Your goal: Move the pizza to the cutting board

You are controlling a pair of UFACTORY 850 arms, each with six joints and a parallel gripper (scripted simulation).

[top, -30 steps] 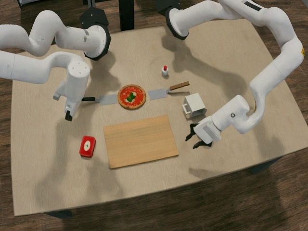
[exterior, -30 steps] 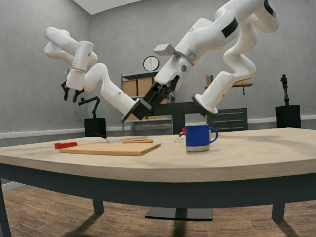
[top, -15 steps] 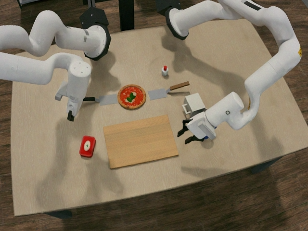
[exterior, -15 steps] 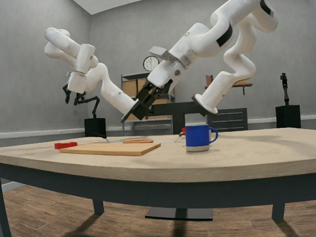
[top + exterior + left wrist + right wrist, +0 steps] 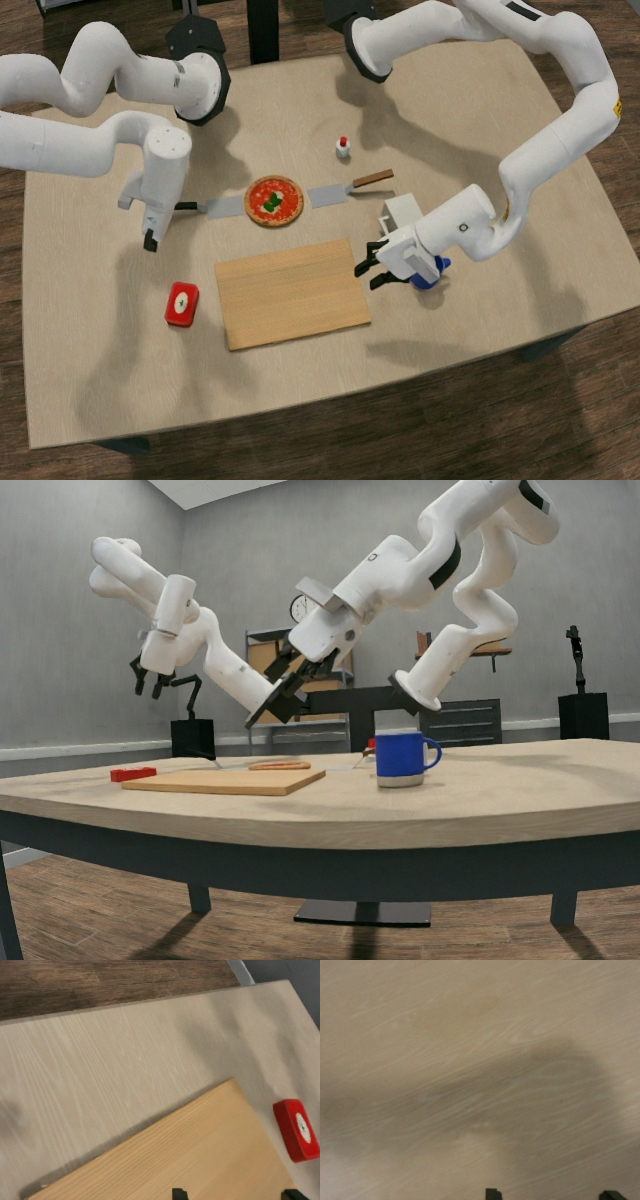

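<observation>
The pizza lies flat on the table behind the cutting board. A black-handled turner lies with its blade close beside the pizza; I cannot tell if they touch. A brown-handled turner lies on the pizza's other side, its blade just apart from it. My left gripper is partly open and empty, high near the board's mug-side edge. My right gripper is partly open and empty, high above the table beyond the black handle.
A blue mug stands partly hidden beneath my left hand in the top view, near a white mug. A red box lies beside the board. A red-capped white bottle stands behind the brown-handled turner.
</observation>
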